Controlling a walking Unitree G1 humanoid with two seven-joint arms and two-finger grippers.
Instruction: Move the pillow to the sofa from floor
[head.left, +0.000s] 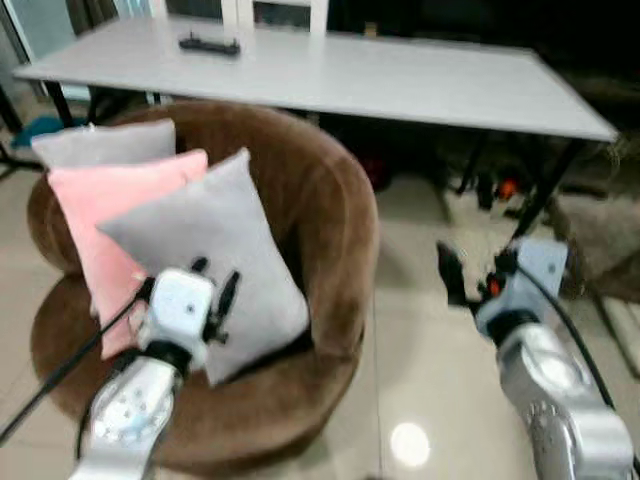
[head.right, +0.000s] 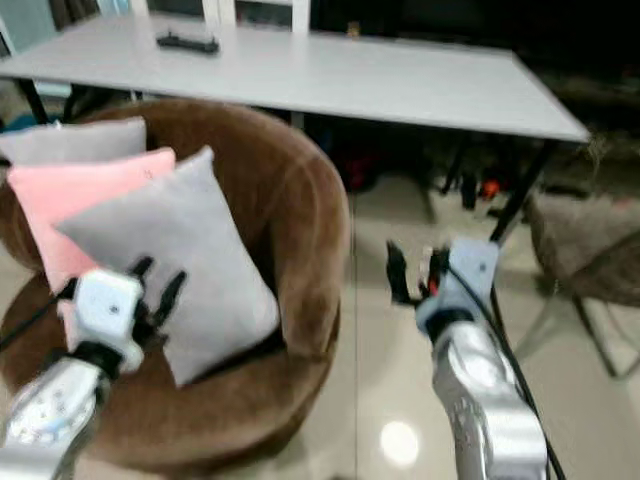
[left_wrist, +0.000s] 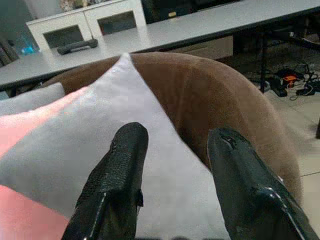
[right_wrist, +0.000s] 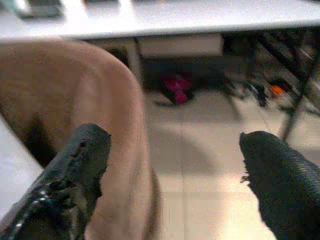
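A large grey pillow (head.left: 215, 235) leans upright in the round brown sofa chair (head.left: 335, 190), in front of a pink pillow (head.left: 105, 210) and another grey pillow (head.left: 105, 145). My left gripper (head.left: 213, 285) is open just before the front grey pillow's lower face; in the left wrist view the left gripper (left_wrist: 177, 136) frames that pillow (left_wrist: 75, 145) without holding it. My right gripper (head.left: 478, 268) hangs open over the tiled floor, right of the chair. In the right wrist view the right gripper (right_wrist: 175, 140) holds nothing, with the chair's brown side (right_wrist: 100, 90) close by.
A long white table (head.left: 400, 80) stands right behind the chair, with a black remote-like object (head.left: 209, 44) on it. Cables and plugs (head.left: 500, 185) lie under the table. A brownish rug or seat (head.left: 600, 230) is at the right. Tiled floor (head.left: 420, 380) spreads right of the chair.
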